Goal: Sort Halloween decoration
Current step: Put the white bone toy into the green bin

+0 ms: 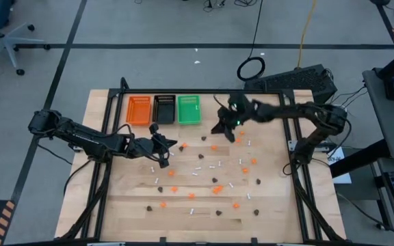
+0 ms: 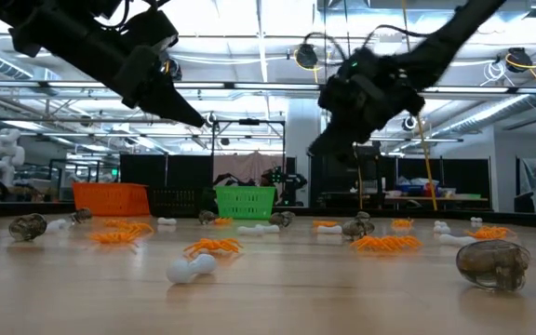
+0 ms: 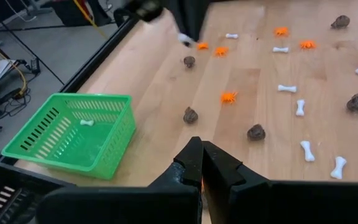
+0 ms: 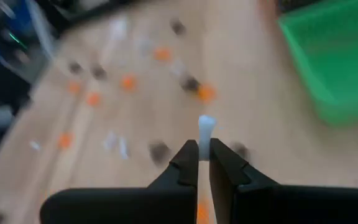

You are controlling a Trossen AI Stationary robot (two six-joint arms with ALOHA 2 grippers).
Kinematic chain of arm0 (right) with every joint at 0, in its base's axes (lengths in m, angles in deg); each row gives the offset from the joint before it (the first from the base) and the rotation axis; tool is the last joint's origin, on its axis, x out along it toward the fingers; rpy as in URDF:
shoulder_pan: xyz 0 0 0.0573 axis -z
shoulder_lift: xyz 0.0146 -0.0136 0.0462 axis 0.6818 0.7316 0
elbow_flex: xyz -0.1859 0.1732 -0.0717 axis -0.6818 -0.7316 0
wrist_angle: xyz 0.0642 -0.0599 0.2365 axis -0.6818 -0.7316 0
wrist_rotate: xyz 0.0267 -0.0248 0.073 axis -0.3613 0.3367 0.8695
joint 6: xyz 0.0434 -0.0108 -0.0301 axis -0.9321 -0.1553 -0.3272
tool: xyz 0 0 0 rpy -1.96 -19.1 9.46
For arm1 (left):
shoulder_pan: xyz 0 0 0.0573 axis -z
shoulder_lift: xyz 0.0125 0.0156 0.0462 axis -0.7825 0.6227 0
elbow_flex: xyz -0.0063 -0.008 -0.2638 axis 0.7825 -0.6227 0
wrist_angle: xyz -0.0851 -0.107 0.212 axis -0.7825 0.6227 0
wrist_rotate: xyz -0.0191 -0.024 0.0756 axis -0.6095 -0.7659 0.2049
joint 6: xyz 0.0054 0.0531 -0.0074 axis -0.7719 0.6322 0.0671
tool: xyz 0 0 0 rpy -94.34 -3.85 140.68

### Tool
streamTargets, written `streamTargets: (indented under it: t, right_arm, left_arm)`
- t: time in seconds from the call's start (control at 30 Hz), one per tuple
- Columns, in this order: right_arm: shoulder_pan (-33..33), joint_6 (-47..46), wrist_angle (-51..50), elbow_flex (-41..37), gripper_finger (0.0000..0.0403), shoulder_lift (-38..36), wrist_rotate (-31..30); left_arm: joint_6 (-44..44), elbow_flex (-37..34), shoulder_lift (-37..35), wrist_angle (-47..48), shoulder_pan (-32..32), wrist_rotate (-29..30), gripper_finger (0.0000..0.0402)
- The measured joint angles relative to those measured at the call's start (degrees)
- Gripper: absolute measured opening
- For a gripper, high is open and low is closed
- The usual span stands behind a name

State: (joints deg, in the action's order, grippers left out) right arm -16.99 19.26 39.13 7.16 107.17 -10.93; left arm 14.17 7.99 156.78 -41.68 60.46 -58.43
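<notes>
Orange, dark brown and white trinkets lie scattered over the wooden table. My right gripper hangs above the table's far middle, just right of the green tray, and is shut on a white stick. One white stick lies inside the green tray. My left gripper is shut and hovers above the table's left middle, with nothing showing past its fingertips. My right gripper pinches one end of the white stick between its two fingertips. The rest of the stick pokes out beyond the tips, in line with the fingers. The fingers slant down from the table's right. The stick is lifted clear of the table.
The orange tray and the black tray stand left of the green one along the far edge. Trinkets cover the middle and near part of the table. Black frame bars run along the table's left and right sides.
</notes>
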Motion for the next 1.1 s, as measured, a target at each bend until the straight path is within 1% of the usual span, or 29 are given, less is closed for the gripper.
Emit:
streamTargets:
  t: [0.07,0.13,0.17,0.27,0.37,0.47,0.57,0.73,0.8,0.97,1.1]
  right_arm:
    - [-2.23,-5.01,15.09,-4.62,0.0,0.02,-0.26]
    - [-4.32,-8.4,28.33,-7.8,0.0,0.15,-4.42]
    - [-5.26,-9.39,33.16,-8.92,0.0,0.31,-6.99]
    - [-8.34,-9.46,42.55,-10.96,0.0,0.96,-13.58]
    - [-11.34,-7.87,48.21,-11.02,0.0,1.31,-19.59]
    - [-14.19,-5.53,50.59,-11.02,0.0,1.31,-23.99]
    - [-16.26,-3.28,53.16,-11.02,0.0,1.3,-25.32]
    - [-17.91,0.97,52.72,-11.02,0.0,1.33,-25.61]
    - [-18.48,5.22,52.83,-11.02,0.0,1.29,-25.6]
    - [-19.02,20.15,52.44,-10.85,0.0,0.91,-25.31]
    - [-19.01,28.72,52.07,-10.52,0.0,0.87,-25.31]
  left_arm:
    - [0.91,0.0,0.0,-1.33,0.0,0.0,0.0011]
    - [1.0,0.0,-0.02,-2.37,0.0,0.0,0.0011]
    - [1.0,0.0,-0.02,-2.62,0.0,0.0,0.0011]
    - [0.99,0.0,-0.02,-2.93,0.0,0.0,0.0011]
    - [0.93,0.0,-0.02,-3.22,0.0,-0.01,0.0011]
    - [0.87,0.0,-0.02,-3.85,0.08,-0.76,0.0011]
    - [0.83,0.0,-0.02,-3.85,0.07,-1.6,0.0011]
    - [0.88,0.0,-0.02,-3.83,0.07,-2.14,0.0011]
    - [0.88,0.0,-0.02,-3.83,0.07,-2.14,0.0011]
    - [0.9,0.0,-0.02,-3.74,0.07,-2.14,0.0011]
    - [0.87,0.0,-0.02,-3.74,0.07,-2.14,0.0011]
